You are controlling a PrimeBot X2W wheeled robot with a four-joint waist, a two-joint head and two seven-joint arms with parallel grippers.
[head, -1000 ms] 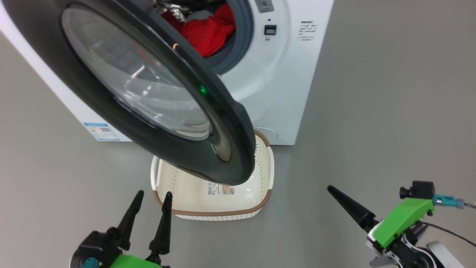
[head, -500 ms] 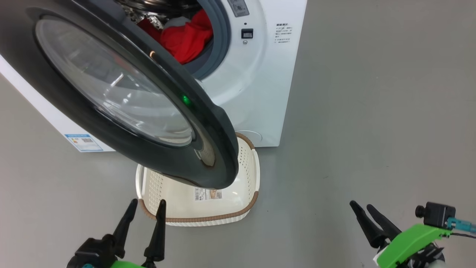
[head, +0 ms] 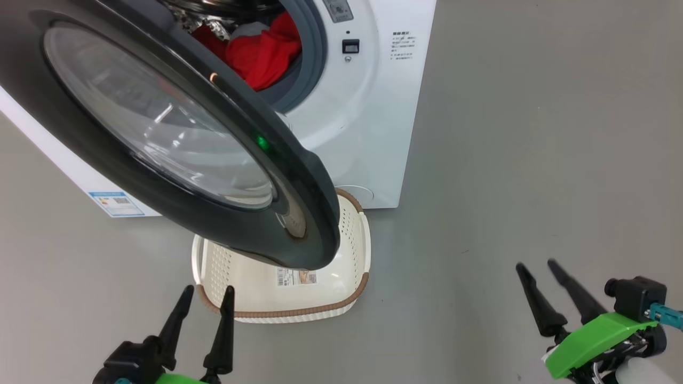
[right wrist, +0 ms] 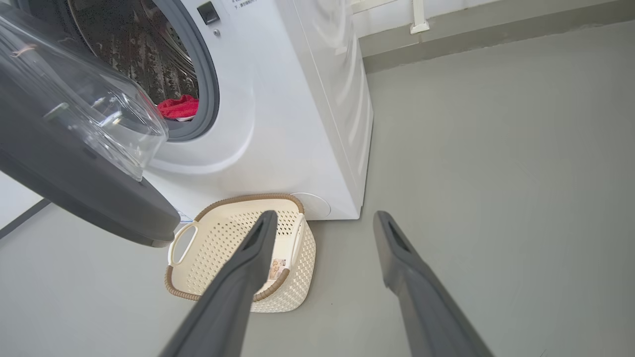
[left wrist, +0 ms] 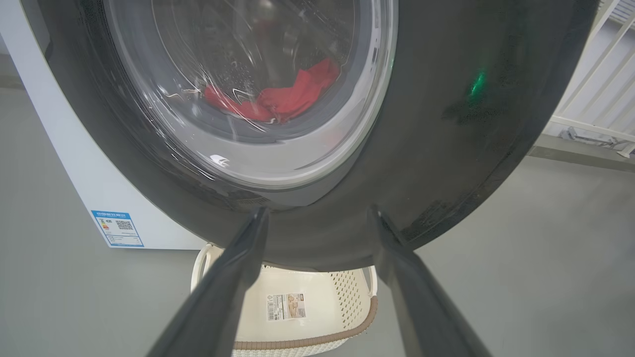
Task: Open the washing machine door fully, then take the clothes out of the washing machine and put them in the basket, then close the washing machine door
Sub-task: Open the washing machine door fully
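The washing machine door stands swung out, hanging over the basket, which sits on the grey floor just in front of the washing machine. Red clothes lie inside the steel drum, behind the grey gasket. On the basket's bottom lies a paper label. The left gripper hangs just before the basket's near rim, fingers spread, holding nothing. The right gripper hovers over the floor well to the right, fingers apart and holding nothing.
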